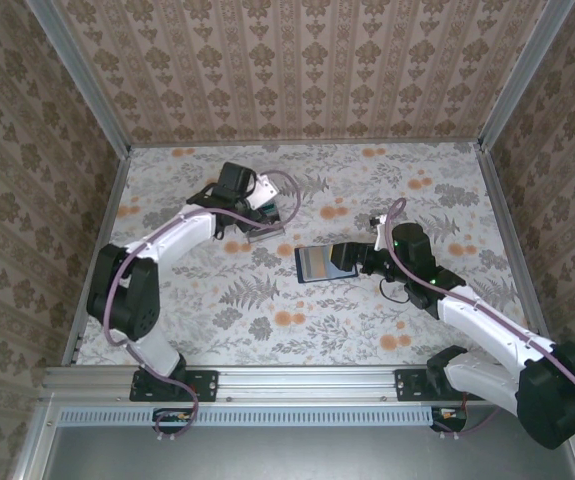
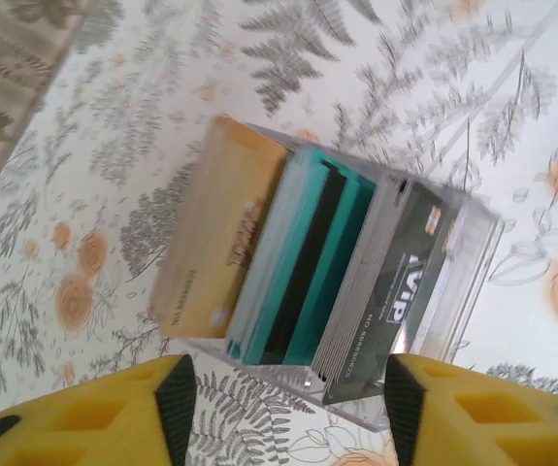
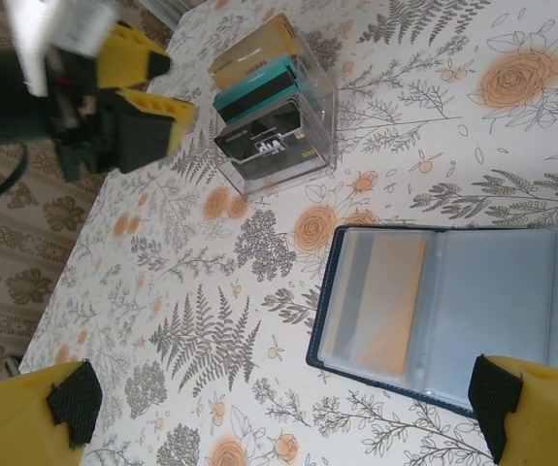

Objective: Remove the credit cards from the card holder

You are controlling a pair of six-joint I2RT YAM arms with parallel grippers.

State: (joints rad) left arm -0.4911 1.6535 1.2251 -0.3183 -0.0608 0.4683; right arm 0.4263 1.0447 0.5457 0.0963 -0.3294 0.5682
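The card holder [image 3: 492, 301] is lying open and flat near the middle of the desk [image 1: 217, 300], slightly toward its right edge, with its long axis running from the left edge toward the right edge. The right gripper [image 3: 283, 393] is hovering at the holder's right end with its jaws spread wide and nothing between them. The open pockets are lying straight ahead of it, and the line from finger to finger is running along the holder's long axis. A tan card [image 3: 395, 301] is sitting in the pocket farthest from this gripper, with what looks like a grey card beside it. The nearer pocket is looking empty, though glare is making that hard to tell.

The left gripper [image 2: 288, 408] is standing toward the far edge, left of the middle, well apart from the holder. Its jaws are parted and grasping nothing. It is facing a clear rack [image 2: 468, 262], in which a yellow card [image 2: 211, 243], teal cards [image 2: 317, 262] and a dark card [image 2: 405, 291] are standing on edge.

Judging from this, the right arm is much the nearer for the remaining credit cards, and reaching the tan one means crossing the holder's whole length.

The dark card is reading "VIP". The smaller print under it and the script on the yellow card are too blurred to read.
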